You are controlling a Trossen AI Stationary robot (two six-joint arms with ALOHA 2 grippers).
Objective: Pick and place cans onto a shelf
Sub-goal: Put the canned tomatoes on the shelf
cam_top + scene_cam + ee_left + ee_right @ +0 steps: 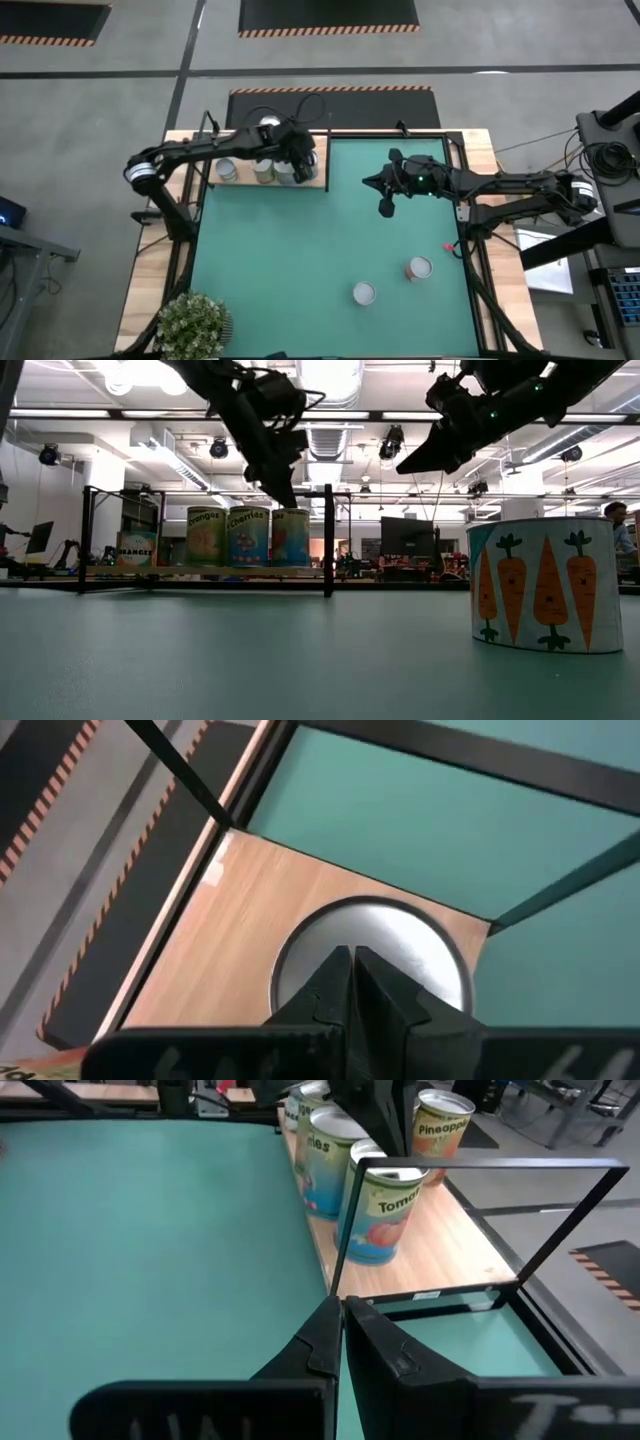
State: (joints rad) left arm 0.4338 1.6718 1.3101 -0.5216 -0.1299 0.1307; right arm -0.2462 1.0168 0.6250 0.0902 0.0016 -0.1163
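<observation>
Carrots mark the nearest can (541, 584), waiting on the mat; leftward, the left gripper (296, 152) hovers shut and empty above a shelved can (372, 952) on the shelf (322, 170), while the right gripper (387, 206) hangs shut mid-table, holding nothing.

Cans on shelf (318, 172): five (228, 170); cans on mat (300, 260): two (364, 293); plant (192, 326): one
</observation>
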